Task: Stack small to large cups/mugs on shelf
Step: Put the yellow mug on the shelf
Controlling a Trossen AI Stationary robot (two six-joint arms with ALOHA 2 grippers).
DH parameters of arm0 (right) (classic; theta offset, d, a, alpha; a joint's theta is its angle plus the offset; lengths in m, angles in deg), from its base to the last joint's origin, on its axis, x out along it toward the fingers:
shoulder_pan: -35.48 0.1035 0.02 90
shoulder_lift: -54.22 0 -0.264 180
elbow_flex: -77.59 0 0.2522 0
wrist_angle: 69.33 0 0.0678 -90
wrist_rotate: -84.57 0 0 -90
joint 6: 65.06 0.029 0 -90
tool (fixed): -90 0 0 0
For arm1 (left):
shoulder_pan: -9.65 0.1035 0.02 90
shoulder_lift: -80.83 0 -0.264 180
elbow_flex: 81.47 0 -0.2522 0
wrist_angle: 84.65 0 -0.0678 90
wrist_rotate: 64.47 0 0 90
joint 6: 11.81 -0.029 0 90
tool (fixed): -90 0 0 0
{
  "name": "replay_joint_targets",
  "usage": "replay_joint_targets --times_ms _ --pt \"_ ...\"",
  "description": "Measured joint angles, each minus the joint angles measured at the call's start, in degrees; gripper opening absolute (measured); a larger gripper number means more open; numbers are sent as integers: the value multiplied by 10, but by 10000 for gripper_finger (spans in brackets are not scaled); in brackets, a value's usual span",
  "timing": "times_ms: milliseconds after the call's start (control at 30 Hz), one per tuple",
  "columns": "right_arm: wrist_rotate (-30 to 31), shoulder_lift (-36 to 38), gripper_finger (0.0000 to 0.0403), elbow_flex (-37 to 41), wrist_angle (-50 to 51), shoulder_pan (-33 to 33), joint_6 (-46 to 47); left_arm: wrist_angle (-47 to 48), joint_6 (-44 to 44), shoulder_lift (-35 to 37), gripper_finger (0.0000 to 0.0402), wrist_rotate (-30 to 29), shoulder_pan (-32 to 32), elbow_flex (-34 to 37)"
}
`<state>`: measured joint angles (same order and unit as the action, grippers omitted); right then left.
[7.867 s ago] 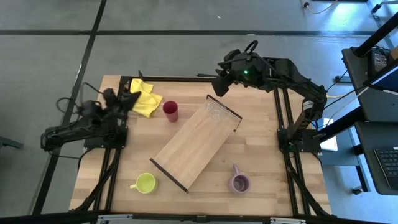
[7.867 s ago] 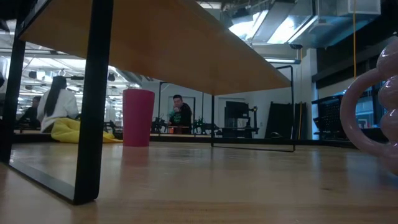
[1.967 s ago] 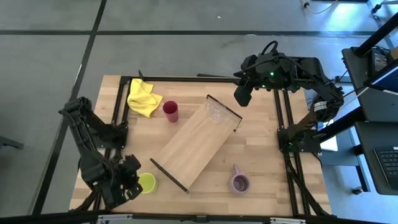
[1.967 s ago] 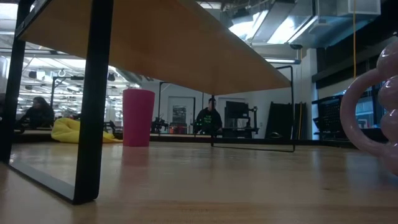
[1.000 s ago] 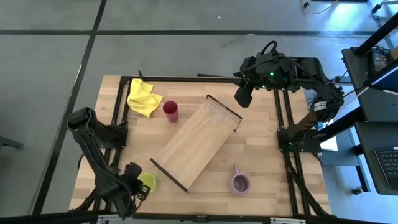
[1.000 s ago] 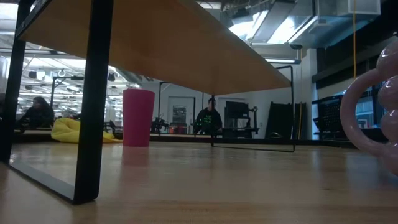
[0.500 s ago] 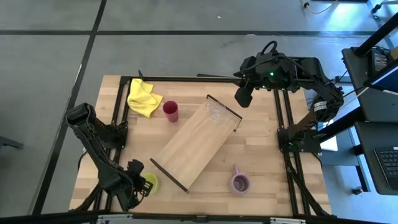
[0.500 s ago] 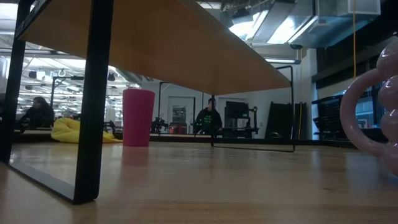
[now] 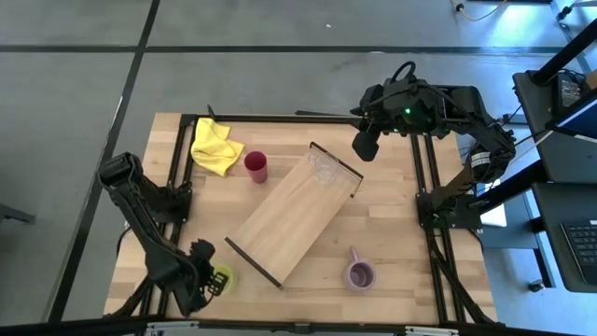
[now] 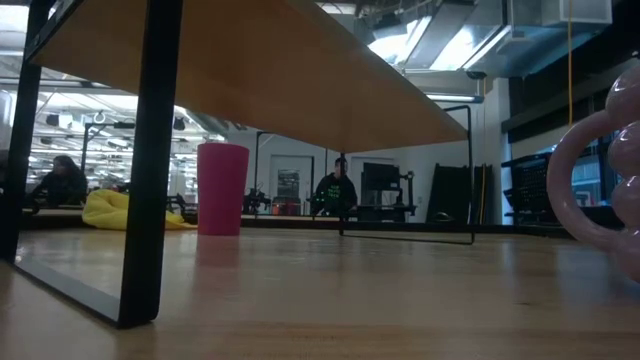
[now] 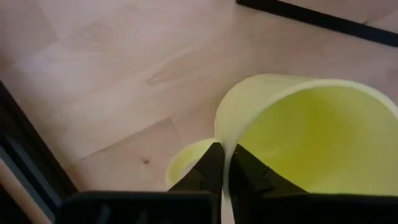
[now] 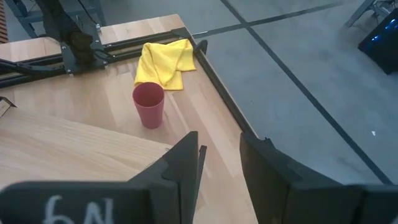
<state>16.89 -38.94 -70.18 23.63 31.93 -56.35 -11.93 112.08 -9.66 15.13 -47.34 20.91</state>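
Stage of task, left to right. My left gripper (image 9: 213, 280) sat at the table's near left corner, its fingers (image 11: 211, 163) pinched on the rim of the lime-yellow mug (image 11: 298, 137), one finger inside the wall and one outside; the mug rested on the tabletop (image 9: 392, 233). The yellow cloth (image 9: 215, 146) lay at the far left edge, with the dark red tumbler (image 9: 256, 166) just beside it. The shelf (image 9: 297, 213) ran diagonally across the middle and carried a clear glass cup at its far end. The lilac mug (image 9: 358, 274) stood near the front right, well apart from the shelf. My right gripper (image 9: 364, 145) hovered over the far right of the table, fingers parted and holding nothing. I judged all three placements outstanding, with only the first grasp made
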Motion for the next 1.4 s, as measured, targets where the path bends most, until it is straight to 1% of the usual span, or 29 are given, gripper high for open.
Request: replay_joint_targets --times_ms 100,167,267,367,467,600,700,767,833,967,1033,1167,1267,1400 --pt "0 0 120 0 0 0 0 4 -4 31 5 0 0 -4" --pt "0 0 120 0 0 0 0 13 -21 55 4 -8 0 -25" --pt "0 0 120 0 0 0 0 59 -62 91 3 -39 7 -84" --pt "0 0 120 0 0 0 1 150 -117 108 2 -44 33 -161" --pt "0 0 120 0 0 0 1 231 -222 110 2 -35 87 -243" --pt "0 0 120 0 0 0 2 306 -413 96 2 -43 194 -346" --pt "0 0 120 0 0 0 15 306 -561 88 2 -54 278 -398" --pt "0 0 120 0 2 0 18 312 -640 79 1 -55 328 -416" --pt "0 0 120 0 8 0 30 310 -716 67 1 -42 377 -420" --pt "0 0 120 0 27 0 50 293 -839 39 1 -11 466 -420" --pt "1 0 120 0 29 0 61 270 -887 21 1 7 499 -420" --pt "5 0 120 0 29 0 75 206 -949 -2 1 45 542 -420" --pt "6 1 120 0 30 0 84 177 -973 -18 1 55 564 -420" --pt "20 1 120 0 31 0 92 150 -997 -43 1 57 578 -420"
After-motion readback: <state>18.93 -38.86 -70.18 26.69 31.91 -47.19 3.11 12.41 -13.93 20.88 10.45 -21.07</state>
